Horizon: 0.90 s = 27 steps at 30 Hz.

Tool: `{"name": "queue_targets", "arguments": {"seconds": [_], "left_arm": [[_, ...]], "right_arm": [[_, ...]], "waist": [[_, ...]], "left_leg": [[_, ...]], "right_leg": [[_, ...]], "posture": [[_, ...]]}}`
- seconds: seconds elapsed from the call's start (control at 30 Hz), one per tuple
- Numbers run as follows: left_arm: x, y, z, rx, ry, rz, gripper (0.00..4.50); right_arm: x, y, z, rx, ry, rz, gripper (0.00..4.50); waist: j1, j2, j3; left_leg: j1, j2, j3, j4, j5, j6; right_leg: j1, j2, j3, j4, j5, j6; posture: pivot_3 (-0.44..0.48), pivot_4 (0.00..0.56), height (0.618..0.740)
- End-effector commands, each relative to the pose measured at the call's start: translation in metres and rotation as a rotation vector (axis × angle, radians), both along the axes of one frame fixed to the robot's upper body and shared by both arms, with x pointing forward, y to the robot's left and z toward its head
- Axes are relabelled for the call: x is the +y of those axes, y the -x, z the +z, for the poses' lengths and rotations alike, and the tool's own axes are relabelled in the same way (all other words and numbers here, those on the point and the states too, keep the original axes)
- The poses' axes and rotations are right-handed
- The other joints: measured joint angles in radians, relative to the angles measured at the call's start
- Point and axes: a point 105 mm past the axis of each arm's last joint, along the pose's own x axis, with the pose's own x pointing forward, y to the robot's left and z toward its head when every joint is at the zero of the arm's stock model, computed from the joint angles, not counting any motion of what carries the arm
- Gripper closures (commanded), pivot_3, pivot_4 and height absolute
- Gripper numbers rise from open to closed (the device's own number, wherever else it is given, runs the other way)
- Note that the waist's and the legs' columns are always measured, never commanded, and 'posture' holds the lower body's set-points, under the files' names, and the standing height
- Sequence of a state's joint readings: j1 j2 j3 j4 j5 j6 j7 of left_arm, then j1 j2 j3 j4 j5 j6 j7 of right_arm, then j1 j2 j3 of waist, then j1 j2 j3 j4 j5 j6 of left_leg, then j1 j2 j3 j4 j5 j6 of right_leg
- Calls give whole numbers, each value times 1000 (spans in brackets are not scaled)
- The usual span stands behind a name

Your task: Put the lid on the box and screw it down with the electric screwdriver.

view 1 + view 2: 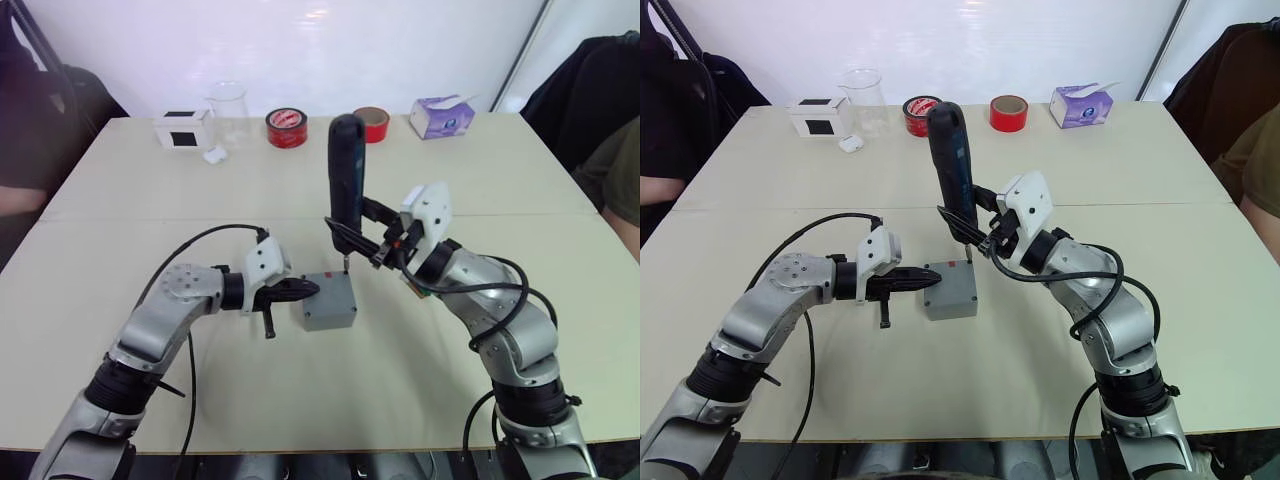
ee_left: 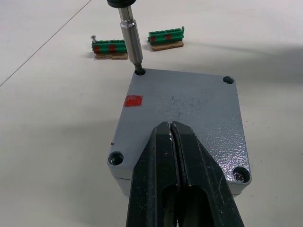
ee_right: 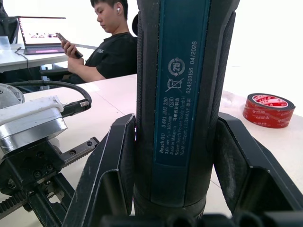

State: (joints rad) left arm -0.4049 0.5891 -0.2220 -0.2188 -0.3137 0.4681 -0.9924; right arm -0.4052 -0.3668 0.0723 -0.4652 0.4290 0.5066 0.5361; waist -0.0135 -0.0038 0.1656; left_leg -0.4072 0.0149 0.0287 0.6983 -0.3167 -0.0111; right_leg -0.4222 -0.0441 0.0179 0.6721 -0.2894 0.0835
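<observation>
— Where does the box stand, and is the lid on it?

— The box (image 1: 329, 301) sits on the table (image 1: 500, 170) between my two grippers, and the lid (image 2: 182, 118) lies flat on top of it, edges matching, the small red mark (image 2: 133, 100) near one corner. So the covering looks done; I judge I am in the screwing step.

— Which corner?

— The one beside the red mark. The bit of the electric screwdriver (image 1: 953, 175) stands in that corner hole, the tool nearly upright over the box. My right gripper (image 1: 372, 238) is clamped around its barrel, one finger on each side.

— And the other arm?

— My left gripper (image 2: 173, 137) has its fingers pressed together, holding nothing, its tip resting on the lid's left side, opposite the screwdriver's corner, seemingly to steady the box.

— What of the other holes?

— One corner by my left gripper shows a screw head; the other two I cannot tell.

— What comes next?

— Keeping the bit plumb in the hole with steady downward pressure, the box pinned so it does not turn. To the right of the box lie two green terminal strips (image 2: 110, 46).
</observation>
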Motion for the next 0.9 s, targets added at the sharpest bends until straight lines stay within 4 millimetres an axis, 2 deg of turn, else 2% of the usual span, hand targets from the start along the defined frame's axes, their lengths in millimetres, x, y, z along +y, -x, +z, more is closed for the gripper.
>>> {"name": "queue_targets", "arguments": {"seconds": [0.03,0.13,0.27,0.43,0.8,0.9], "left_arm": [[3,1,-9,20,-29,9,4500],[3,2,-9,22,-31,10,4500],[4,3,-12,27,-42,10,4500],[5,3,-14,30,-49,9,4500],[3,0,-17,34,-62,10,4500],[2,0,-18,34,-65,9,4500]], "right_arm": [[0,2,-13,15,15,-2,2692],[-4,1,-27,53,36,-19,2692],[-7,0,-40,105,46,-32,2692],[-6,0,-57,168,91,-42,2692],[-6,-2,-65,245,114,-59,2692],[-7,-2,-73,287,143,-71,2692]], "waist": [[0,0,-1],[0,-1,-2],[0,-1,-2],[-1,-5,-4],[0,-9,-11],[1,-10,-15]], "left_leg": [[0,0,0,0,0,0],[2,0,0,0,0,0],[21,0,0,-3,-1,1],[34,0,0,-8,-1,2],[35,0,0,-11,-1,1],[35,0,0,-12,-1,1]], "right_leg": [[0,0,0,0,0,0],[3,0,0,0,0,0],[23,0,-1,-6,0,0],[34,-1,0,-9,-1,-1],[33,-2,0,-9,-1,-1],[33,-3,0,-10,-1,-1]], "posture": [[0,150,740],[0,150,740],[0,150,740],[0,150,740],[0,150,740],[0,150,740]]}}
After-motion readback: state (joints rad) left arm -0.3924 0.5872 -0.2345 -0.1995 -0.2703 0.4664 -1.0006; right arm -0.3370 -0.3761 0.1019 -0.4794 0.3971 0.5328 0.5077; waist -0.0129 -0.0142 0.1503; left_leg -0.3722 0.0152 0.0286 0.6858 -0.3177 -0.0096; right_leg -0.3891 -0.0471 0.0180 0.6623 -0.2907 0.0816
